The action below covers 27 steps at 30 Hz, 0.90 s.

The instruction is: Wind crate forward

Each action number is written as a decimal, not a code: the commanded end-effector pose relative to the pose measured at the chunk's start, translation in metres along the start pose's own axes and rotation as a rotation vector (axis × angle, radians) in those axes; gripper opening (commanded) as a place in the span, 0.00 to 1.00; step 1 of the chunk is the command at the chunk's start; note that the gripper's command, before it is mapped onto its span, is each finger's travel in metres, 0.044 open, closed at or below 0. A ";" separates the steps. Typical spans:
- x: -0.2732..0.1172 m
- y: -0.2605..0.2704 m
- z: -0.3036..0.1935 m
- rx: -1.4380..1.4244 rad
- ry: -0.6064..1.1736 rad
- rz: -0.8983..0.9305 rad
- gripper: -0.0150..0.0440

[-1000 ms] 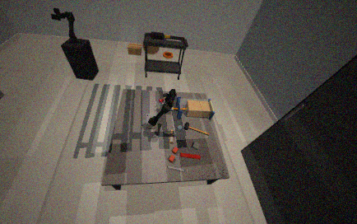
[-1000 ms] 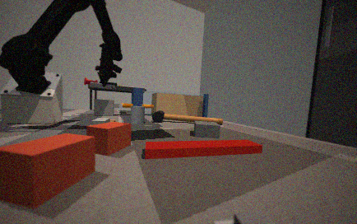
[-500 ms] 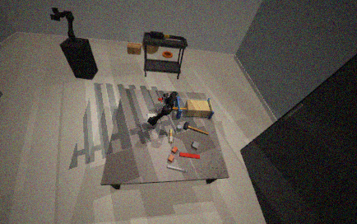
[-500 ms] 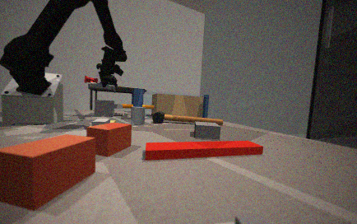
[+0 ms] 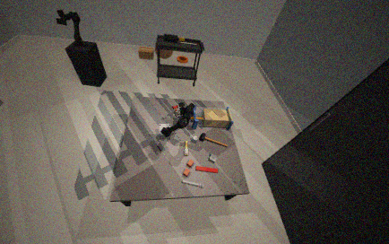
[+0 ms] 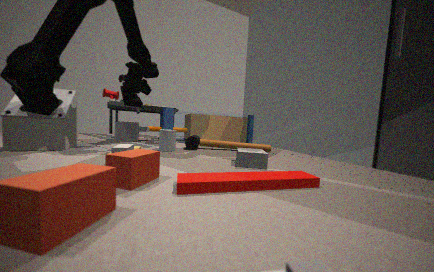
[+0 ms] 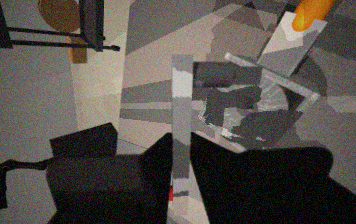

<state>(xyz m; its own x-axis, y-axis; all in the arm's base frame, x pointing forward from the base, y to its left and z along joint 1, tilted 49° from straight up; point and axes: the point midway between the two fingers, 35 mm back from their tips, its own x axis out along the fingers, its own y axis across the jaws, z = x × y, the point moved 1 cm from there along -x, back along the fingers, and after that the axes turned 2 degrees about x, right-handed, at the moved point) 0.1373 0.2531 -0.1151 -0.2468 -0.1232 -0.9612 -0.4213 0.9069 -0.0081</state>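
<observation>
The hand (image 5: 181,108) (image 6: 132,102) (image 7: 179,137) is clenched on the grey bar of the winch handle (image 5: 175,108) (image 6: 110,93) (image 7: 181,112), its red knob visible to one side, and is raised above the tabletop (image 5: 157,179) (image 6: 250,225) (image 7: 342,127). The crate (image 5: 217,117) (image 6: 215,128) lies between the blue uprights (image 5: 195,121) (image 6: 167,118), with the orange strap (image 5: 197,118) (image 6: 157,129) (image 7: 315,12) extending from its winch side. Nearby: 1 mallet (image 5: 215,141) (image 6: 235,145), 1 red bar (image 5: 206,169) (image 6: 247,181), 2 orange blocks (image 5: 190,163) (image 6: 132,169).
</observation>
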 end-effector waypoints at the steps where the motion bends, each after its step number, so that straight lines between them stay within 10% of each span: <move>1: -0.004 0.002 0.001 -0.005 -0.005 0.088 0.25; 27: -0.002 -0.004 0.002 -0.004 0.023 0.516 0.25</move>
<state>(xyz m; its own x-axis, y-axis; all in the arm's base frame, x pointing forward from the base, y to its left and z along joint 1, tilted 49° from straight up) 0.1407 0.2505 -0.1137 -0.4190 0.2685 -0.8674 -0.2730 0.8738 0.4024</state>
